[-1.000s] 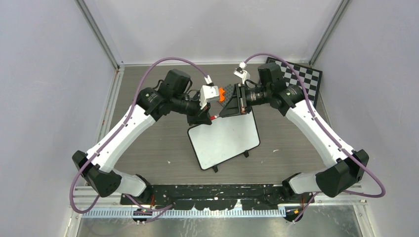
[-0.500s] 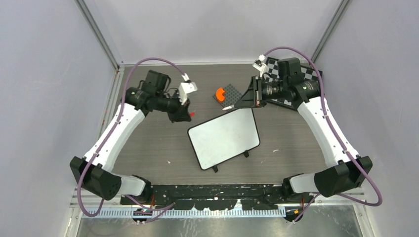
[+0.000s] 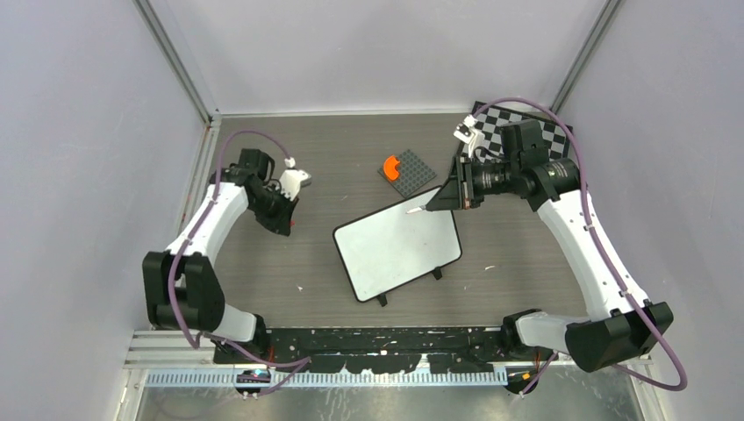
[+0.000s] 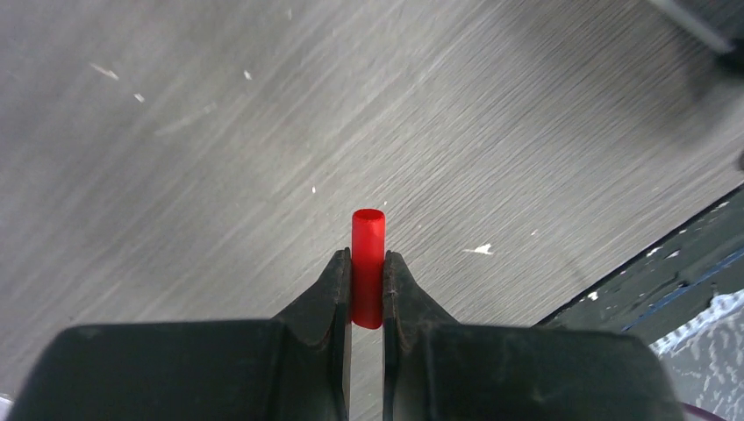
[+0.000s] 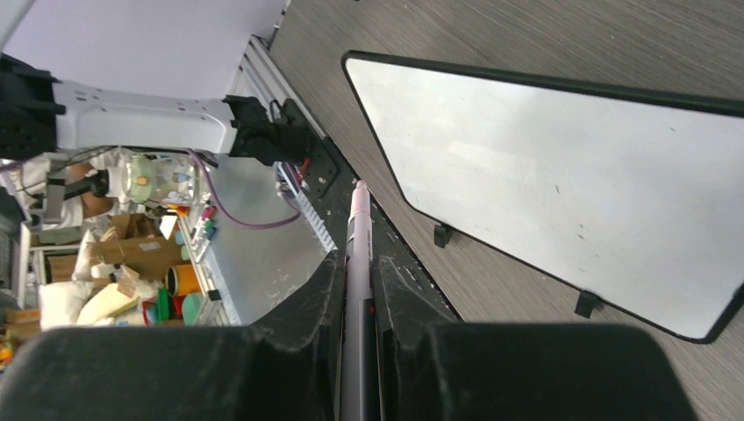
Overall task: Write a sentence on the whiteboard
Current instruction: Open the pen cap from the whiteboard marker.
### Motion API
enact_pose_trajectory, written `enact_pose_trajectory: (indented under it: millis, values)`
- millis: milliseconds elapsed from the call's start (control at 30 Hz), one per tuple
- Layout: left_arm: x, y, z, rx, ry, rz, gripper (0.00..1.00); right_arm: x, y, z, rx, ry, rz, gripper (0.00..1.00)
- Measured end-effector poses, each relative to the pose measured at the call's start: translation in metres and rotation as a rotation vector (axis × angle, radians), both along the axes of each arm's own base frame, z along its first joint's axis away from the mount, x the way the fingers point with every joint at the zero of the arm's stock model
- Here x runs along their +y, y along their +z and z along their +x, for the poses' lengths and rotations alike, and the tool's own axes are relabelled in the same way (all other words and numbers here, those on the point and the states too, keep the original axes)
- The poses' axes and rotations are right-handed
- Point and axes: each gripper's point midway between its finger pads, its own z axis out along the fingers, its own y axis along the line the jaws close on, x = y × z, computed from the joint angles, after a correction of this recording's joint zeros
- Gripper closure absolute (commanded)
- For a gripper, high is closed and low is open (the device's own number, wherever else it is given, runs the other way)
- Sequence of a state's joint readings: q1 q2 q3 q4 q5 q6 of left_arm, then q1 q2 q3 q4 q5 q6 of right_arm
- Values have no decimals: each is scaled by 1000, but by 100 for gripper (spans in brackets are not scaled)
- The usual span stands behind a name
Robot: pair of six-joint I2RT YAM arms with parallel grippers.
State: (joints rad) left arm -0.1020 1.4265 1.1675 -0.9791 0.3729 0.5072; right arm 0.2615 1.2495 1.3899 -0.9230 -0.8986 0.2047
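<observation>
Wrist views alone reveal the grips: left gripper (image 4: 367, 257) clamped on a red cap (image 4: 368, 228), right gripper (image 5: 358, 263) on a marker (image 5: 359, 215). The whiteboard (image 3: 395, 250) is plain white.

Wide open tabletop (image 3: 342, 175) here between the left gripper (image 3: 284, 224), pinching a red cap (image 4: 368, 237) over on the left side, and the whiteboard (image 3: 399, 254). There's plenty of room to pass through that lane. The board sits skewed mid-table, reachable from above across most of its face. The exception is its far right corner, where the right gripper (image 3: 432, 206) hangs, clamped on a marker (image 3: 414, 211) that pokes over the rim. Just past that far edge, a grey studded plate (image 3: 412, 171) with an orange piece (image 3: 389, 166) narrows the gap. The chessboard (image 3: 540, 136) fills the far right corner, partly under the right arm (image 3: 579, 237). On the near side, a bare strip of table runs below the board's feet (image 3: 382, 300).
</observation>
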Motion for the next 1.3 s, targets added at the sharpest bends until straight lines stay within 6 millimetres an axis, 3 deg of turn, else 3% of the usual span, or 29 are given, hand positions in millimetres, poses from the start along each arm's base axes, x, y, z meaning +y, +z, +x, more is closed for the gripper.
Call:
enact_pose_trajectory:
  millis: [167,600,867,1100,1300]
  values:
    - [19,-47,-13,125,25,112,100,-8,-16,-8,-34,0,-50,100]
    - [34,-92,-14,216,37,200,95,-12,-58,-19,-25,25,-145,100]
    - [39,-110,-17,266,16,238,81,-8,-74,-16,-23,62,-198,100]
    - [37,-110,-19,272,-1,246,64,4,-89,-23,10,126,-231,100]
    - [33,-109,-23,288,-11,228,54,15,-88,-36,-1,204,-255,100]
